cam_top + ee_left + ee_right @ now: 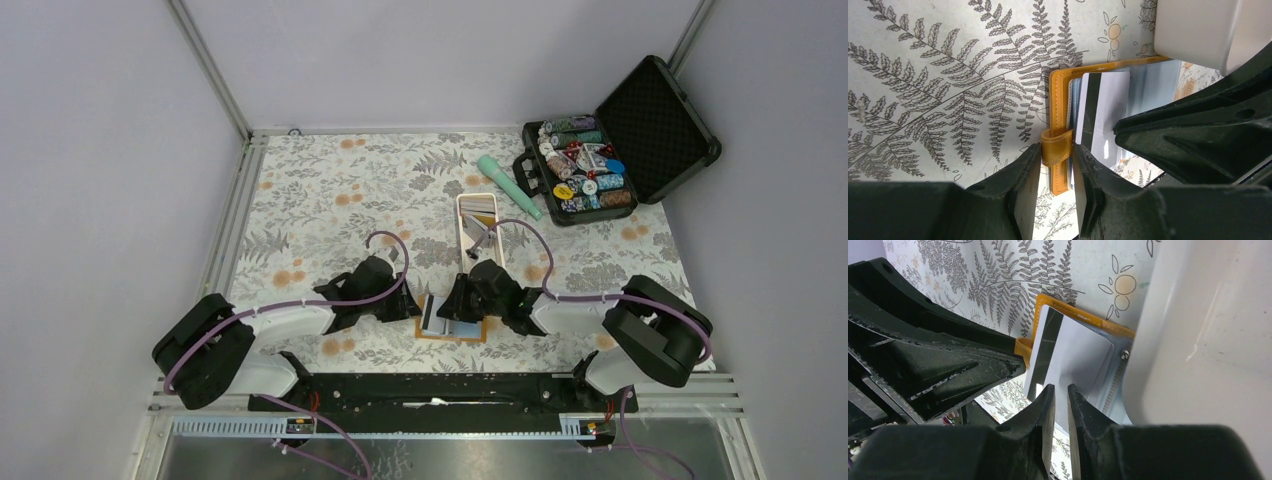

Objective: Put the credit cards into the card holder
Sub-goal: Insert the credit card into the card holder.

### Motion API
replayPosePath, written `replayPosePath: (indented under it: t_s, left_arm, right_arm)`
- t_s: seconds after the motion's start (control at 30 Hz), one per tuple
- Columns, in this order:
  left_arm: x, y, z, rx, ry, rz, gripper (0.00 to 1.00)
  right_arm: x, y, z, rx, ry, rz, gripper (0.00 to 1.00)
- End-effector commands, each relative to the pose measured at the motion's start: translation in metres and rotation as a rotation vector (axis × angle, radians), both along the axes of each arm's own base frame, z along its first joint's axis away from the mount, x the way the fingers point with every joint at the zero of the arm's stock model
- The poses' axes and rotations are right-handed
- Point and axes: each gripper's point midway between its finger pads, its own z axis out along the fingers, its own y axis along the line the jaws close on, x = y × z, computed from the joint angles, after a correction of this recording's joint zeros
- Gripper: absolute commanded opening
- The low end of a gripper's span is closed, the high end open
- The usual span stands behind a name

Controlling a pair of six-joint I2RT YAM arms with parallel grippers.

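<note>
The orange card holder (430, 333) lies open on the floral cloth between my two grippers. A white credit card (1105, 112) with a black stripe rests on its pale blue pockets (1073, 357). My left gripper (1057, 150) is shut on the holder's orange snap tab, which fills the gap between its fingertips. My right gripper (1061, 388) hovers over the card's near edge, its jaws almost together with a narrow gap and nothing seen between them. More credit cards (480, 222) lie in the long white tray (460, 215) just behind.
The white tray's wall (1208, 340) stands close against the holder's far side. A teal tube (508, 185) lies beside the tray. An open black case of poker chips (600, 150) sits at the back right. The two grippers nearly touch each other.
</note>
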Motion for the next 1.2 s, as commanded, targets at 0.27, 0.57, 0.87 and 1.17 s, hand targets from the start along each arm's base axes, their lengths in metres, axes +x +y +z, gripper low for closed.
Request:
replayPosePath:
  t_s: [0.27, 0.57, 0.87, 1.17]
  left_arm:
    - [0.006, -0.001, 0.004, -0.007, -0.031, 0.01, 0.4]
    - [0.012, -0.004, 0.026, -0.022, -0.083, -0.006, 0.46]
    - [0.015, -0.013, 0.025, -0.038, -0.078, -0.028, 0.47]
    - [0.016, -0.016, 0.022, -0.046, -0.072, -0.034, 0.48]
  right_arm:
    - [0.008, 0.006, 0.016, -0.024, -0.067, 0.02, 0.23]
    - [0.007, -0.008, 0.014, -0.073, -0.08, 0.003, 0.26]
    - [0.007, -0.003, 0.008, -0.074, -0.056, 0.006, 0.26]
    - [0.005, 0.005, 0.0, -0.064, -0.03, 0.025, 0.26]
